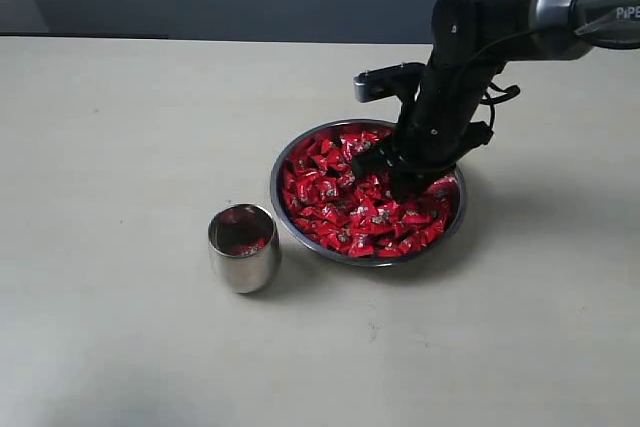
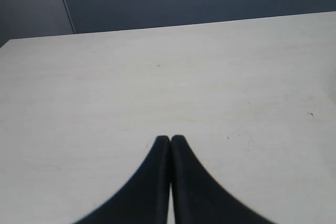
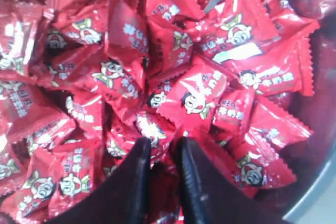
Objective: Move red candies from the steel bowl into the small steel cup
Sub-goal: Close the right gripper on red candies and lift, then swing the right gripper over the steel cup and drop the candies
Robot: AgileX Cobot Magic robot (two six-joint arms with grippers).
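Red candies (image 1: 345,217) are filling the steel bowl (image 1: 372,262) sitting mid-table, with the small steel cup (image 1: 243,259) standing just beside it toward the near left corner; the right gripper (image 1: 397,182) is dipping into the heap. The left gripper (image 2: 170,140) is hanging over bare table (image 2: 105,77), fingers pressed together. In the right wrist view the jaws are standing narrow about a wrapper, though I cannot tell whether they are gripping it. Lifting slowly and straight up is looking wisest.

Soft, even light on the pale bench (image 1: 120,147); faint shadows lie right of bowl (image 1: 274,182) and cup (image 1: 243,262). Candies (image 3: 199,93) glint; wrist views slightly blurred.
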